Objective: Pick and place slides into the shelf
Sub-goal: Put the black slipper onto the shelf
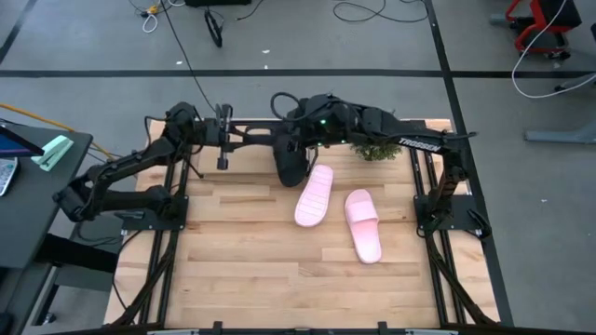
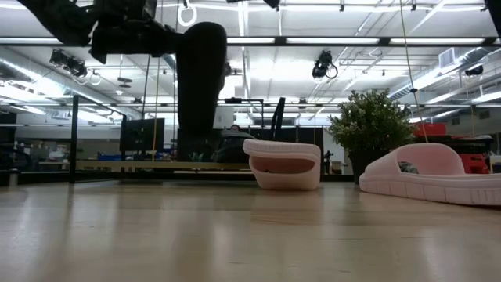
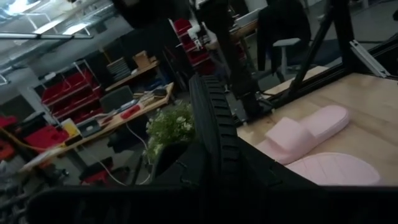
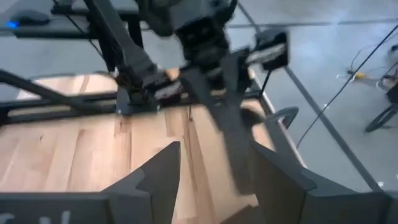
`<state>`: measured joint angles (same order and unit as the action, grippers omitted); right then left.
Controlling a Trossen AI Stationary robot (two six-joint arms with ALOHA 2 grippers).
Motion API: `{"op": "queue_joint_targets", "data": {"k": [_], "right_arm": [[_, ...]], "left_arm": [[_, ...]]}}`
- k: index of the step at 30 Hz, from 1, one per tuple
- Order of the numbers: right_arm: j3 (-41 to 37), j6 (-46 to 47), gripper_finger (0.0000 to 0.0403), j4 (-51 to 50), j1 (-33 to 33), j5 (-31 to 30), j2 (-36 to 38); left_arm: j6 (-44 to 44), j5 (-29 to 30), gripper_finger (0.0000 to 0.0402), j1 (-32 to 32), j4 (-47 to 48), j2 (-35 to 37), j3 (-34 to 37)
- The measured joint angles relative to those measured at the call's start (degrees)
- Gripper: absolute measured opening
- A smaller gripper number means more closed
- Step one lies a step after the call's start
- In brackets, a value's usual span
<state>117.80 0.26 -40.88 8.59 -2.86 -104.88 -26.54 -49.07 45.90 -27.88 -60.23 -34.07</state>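
One black slide (image 1: 291,160) hangs upright near the table's far edge, its ribbed sole (image 3: 211,118) edge-on in the left wrist view. My left gripper (image 1: 273,141) reaches in from the left and is shut on it. My right gripper (image 4: 214,158) is above it and open, with a finger on either side of the slide (image 4: 233,143). Two pale pink slides (image 1: 315,195) (image 1: 363,225) lie on the table, the right one sole-down and the left one upside down. The second black slide is not visible. A low wooden board with thin black uprights (image 2: 156,165), apparently the shelf, stands behind the hanging slide. My left gripper holds the black slide by its upper end (image 2: 192,39), coming level from the table's left. The slide hangs straight down below the fingers, lifted clear of the table. The fingers themselves are dark against the slide, so the kind of pinch does not show.
A small green potted plant (image 1: 374,149) stands at the far edge, right of the arms. Black arm frames (image 1: 168,200) (image 1: 442,200) run along both sides of the wooden table. The near half of the tabletop (image 1: 279,279) is bare wood.
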Motion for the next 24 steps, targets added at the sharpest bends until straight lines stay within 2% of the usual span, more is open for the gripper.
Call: {"op": "queue_joint_targets", "data": {"k": [8,21,24], "right_arm": [[0.0,-1.6,0.019,4.8,-0.2,-3.2,-3.9],[0.0,-3.2,0.0191,5.5,1.5,-2.1,-8.7],[0.0,-3.3,0.0175,5.6,1.5,-2.1,-9.2]], "left_arm": [[0.4,-4.4,0.006,2.1,1.7,0.0,0.0],[0.4,-4.3,0.0059,2.2,2.9,0.0,0.0],[0.4,-4.2,0.0059,2.2,3.2,0.0,0.0]]}}
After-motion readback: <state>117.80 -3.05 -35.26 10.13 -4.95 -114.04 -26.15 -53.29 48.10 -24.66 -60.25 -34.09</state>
